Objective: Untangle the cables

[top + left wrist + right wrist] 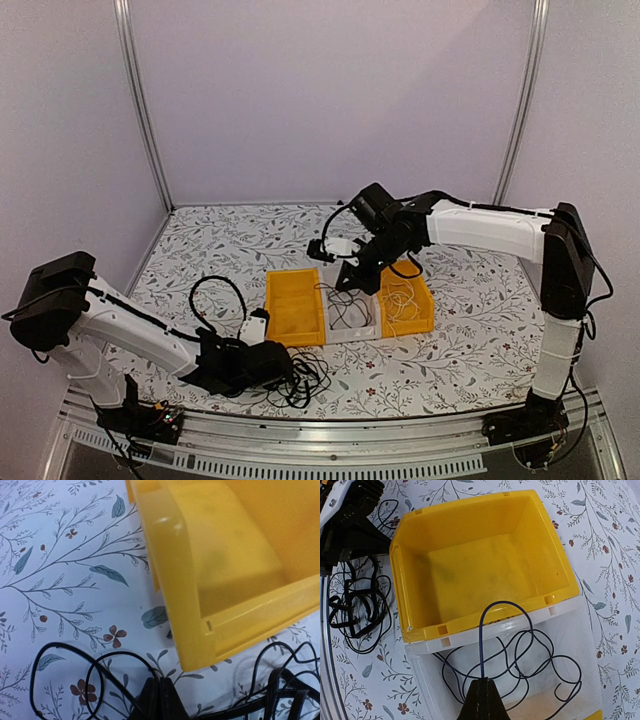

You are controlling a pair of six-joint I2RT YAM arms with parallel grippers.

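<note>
A tangle of black cables (305,378) lies on the flowered table in front of an empty yellow bin (293,305). My left gripper (288,370) rests low at the tangle. In the left wrist view its jaws (160,692) are shut, and a loop of black cable (65,652) runs into their tip. My right gripper (345,265) hovers over the clear bin (350,335). In the right wrist view it (483,681) is shut on a dark blue cable (502,605), whose coils lie in the clear bin (422,672).
A second yellow bin (418,318) holding a pale cable (402,300) stands right of the clear bin. The empty yellow bin's corner (195,645) is close ahead of my left fingers. More black cable (285,690) lies to their right. The table's front edge is just in front of the tangle.
</note>
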